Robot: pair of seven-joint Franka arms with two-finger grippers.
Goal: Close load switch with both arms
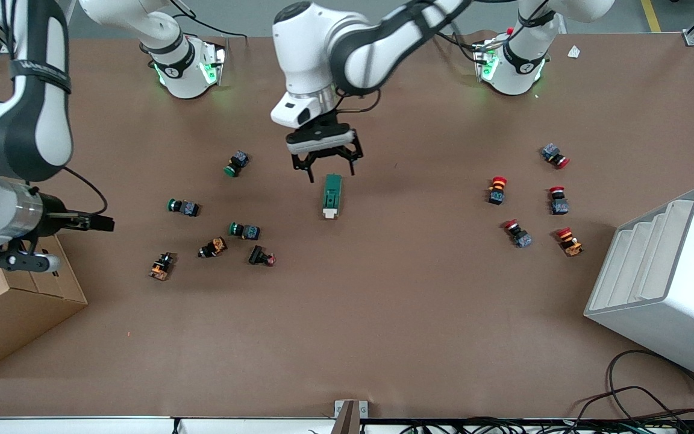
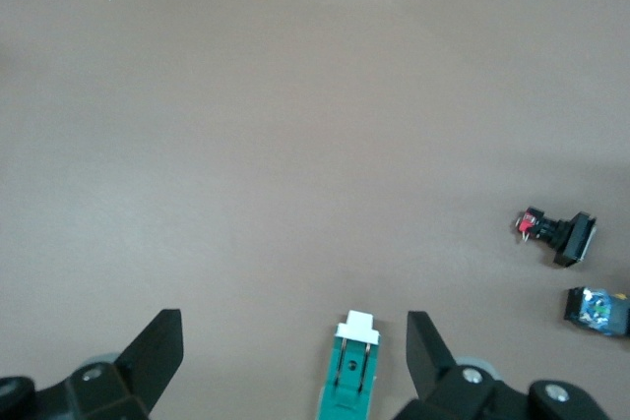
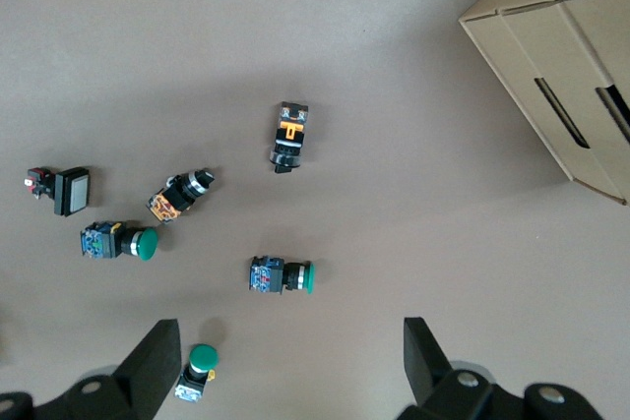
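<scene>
The load switch (image 1: 332,196) is a dark green elongated block lying flat mid-table, with its cream-white handle end (image 1: 329,213) pointing toward the front camera. My left gripper (image 1: 331,173) hangs open high above the table, near the switch's green end. In the left wrist view the load switch (image 2: 352,381) lies between the spread fingers, closer to one finger (image 2: 425,346). My right gripper (image 3: 292,341) is open and holds nothing. It is high over the table's right-arm end, above a green-capped button (image 3: 200,371).
Several green-capped and dark buttons (image 1: 244,230) lie scattered toward the right arm's end. Several red-capped buttons (image 1: 497,190) lie toward the left arm's end. A cardboard box (image 1: 15,301) and a white stepped rack (image 1: 666,283) stand at opposite table ends.
</scene>
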